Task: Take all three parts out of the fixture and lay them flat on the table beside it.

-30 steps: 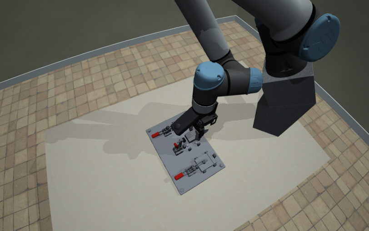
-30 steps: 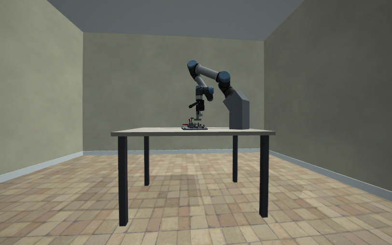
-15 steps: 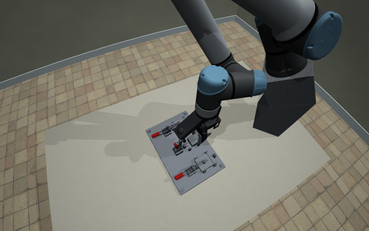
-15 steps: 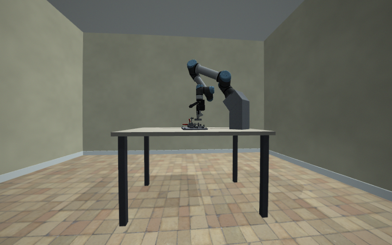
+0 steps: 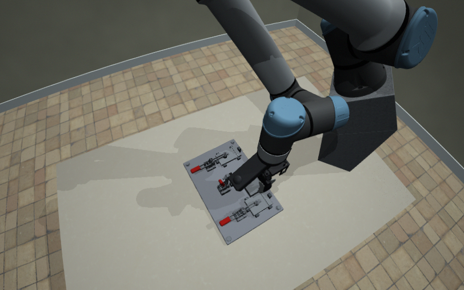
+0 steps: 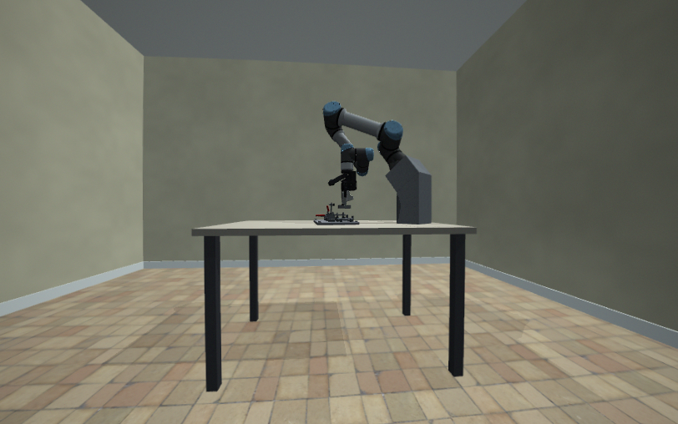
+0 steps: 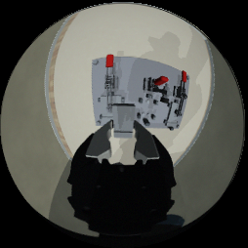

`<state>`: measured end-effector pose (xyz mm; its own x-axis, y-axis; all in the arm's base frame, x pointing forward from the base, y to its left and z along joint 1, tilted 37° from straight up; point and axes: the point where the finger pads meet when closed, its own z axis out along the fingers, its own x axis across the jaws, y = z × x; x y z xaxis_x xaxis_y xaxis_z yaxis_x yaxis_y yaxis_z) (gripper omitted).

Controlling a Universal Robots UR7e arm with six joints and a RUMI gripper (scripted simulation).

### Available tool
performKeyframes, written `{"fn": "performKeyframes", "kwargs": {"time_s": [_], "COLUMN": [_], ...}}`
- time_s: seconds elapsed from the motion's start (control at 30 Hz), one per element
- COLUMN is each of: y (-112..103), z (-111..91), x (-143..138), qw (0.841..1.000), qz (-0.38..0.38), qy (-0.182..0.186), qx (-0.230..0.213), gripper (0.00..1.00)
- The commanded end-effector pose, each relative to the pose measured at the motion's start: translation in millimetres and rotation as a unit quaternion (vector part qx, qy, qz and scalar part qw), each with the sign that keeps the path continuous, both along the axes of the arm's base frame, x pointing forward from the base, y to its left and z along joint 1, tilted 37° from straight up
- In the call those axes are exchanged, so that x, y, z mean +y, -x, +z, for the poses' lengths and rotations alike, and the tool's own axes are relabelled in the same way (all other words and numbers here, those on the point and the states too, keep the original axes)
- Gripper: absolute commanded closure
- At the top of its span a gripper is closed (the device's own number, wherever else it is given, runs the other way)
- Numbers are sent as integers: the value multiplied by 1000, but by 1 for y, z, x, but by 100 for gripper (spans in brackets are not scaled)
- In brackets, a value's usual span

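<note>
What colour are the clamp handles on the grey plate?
Red; the clamp handles show best in the top view.

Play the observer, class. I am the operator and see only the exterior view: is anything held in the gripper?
Observer: Yes. In the wrist view the gripper is shut on a flat grey part.
Operator: Which clamp is released?
Observer: The top view shows the middle clamp's red handle raised; the far handle and the near handle lie flat.
Operator: Are parts left in the fixture?
Observer: In the top view a far part and a near part each sit under a clamp arm.
</note>
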<state>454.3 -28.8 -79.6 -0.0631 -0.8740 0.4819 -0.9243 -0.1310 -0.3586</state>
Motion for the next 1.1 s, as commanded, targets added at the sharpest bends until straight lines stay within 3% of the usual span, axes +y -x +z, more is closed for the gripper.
{"fn": "performKeyframes", "kwargs": {"time_s": [0.0, 0.5, 1.07], "y": [-4, -10, -13], "z": [-10, -50, -73], "x": [18, 91, 132], "qw": [1000, 1000, 1000], "qz": [-5, -5, -5], "qy": [2, 2, 2], "qx": [-2, -2, -2], "gripper": [100, 100, 100]}}
